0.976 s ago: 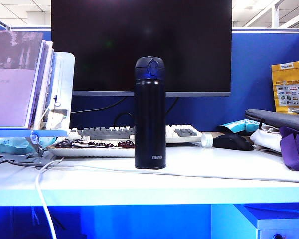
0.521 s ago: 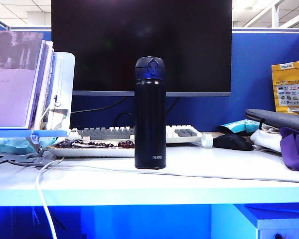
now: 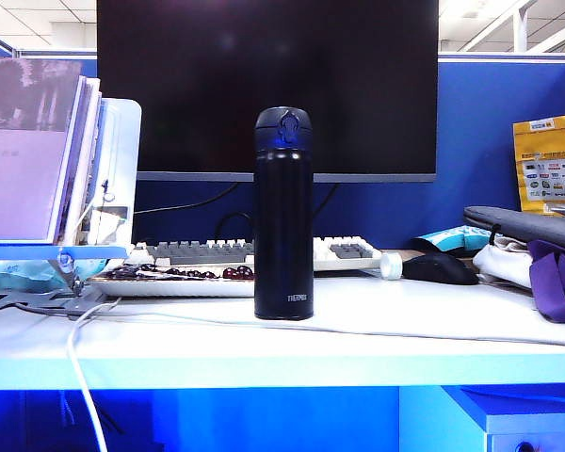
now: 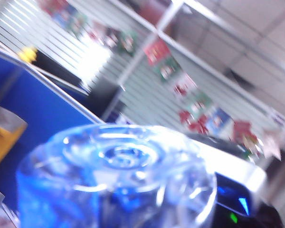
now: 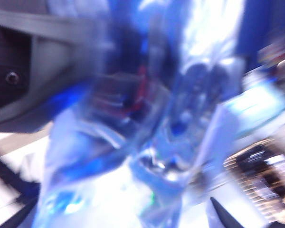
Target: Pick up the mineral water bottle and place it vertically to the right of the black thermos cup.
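While the black thermos cup (image 3: 283, 215) stands upright mid-desk, the mineral water bottle (image 4: 116, 178) shows large in both wrist views, blurred; left gripper's grip state cannot be told, right gripper open.

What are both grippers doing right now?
Left gripper: fingers out of view, grip state cannot be told; clear crinkled plastic bottle fills the lower part of its camera view.
Right gripper: open; same bottle close.

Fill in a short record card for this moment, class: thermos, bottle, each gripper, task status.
black thermos cup: upright on the white desk, in front of the keyboard
mineral water bottle: fills the lower part of the left wrist view, base toward the camera; absent from the exterior view
left gripper: not visible; grip unclear
right gripper: open; its view is blurred clear plastic
status: bottle not yet beside the thermos
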You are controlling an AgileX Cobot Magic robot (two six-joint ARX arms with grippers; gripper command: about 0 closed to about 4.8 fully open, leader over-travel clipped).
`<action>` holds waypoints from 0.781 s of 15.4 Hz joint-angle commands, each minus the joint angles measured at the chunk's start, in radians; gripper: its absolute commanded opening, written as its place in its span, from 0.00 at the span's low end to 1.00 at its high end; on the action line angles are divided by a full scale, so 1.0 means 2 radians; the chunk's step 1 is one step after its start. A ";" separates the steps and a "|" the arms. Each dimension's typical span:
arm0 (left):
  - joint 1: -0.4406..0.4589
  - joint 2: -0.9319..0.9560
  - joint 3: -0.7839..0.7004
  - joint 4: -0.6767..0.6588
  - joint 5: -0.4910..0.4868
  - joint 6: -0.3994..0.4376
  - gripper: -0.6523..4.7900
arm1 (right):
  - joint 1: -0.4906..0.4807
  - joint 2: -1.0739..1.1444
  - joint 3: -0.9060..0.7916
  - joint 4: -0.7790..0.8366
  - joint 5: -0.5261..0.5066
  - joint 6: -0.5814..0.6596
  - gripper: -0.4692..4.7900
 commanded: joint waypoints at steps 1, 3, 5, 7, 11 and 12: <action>-0.003 -0.006 0.004 0.015 -0.001 -0.014 0.16 | -0.001 -0.008 0.003 0.070 0.032 -0.001 1.00; -0.003 -0.006 0.004 -0.012 -0.039 -0.015 0.16 | -0.001 -0.018 0.003 0.095 0.031 -0.001 1.00; -0.003 -0.006 0.004 -0.037 -0.083 -0.024 0.16 | -0.001 -0.026 0.003 0.113 0.032 -0.001 1.00; -0.003 -0.006 0.004 -0.056 -0.135 -0.070 0.16 | -0.002 -0.034 0.003 0.127 0.044 -0.003 1.00; -0.003 -0.006 0.004 -0.034 -0.213 -0.229 0.16 | -0.002 -0.049 0.003 0.154 0.099 -0.018 1.00; -0.003 -0.006 0.004 -0.008 -0.242 -0.287 0.16 | -0.002 -0.054 0.003 0.156 0.119 -0.027 1.00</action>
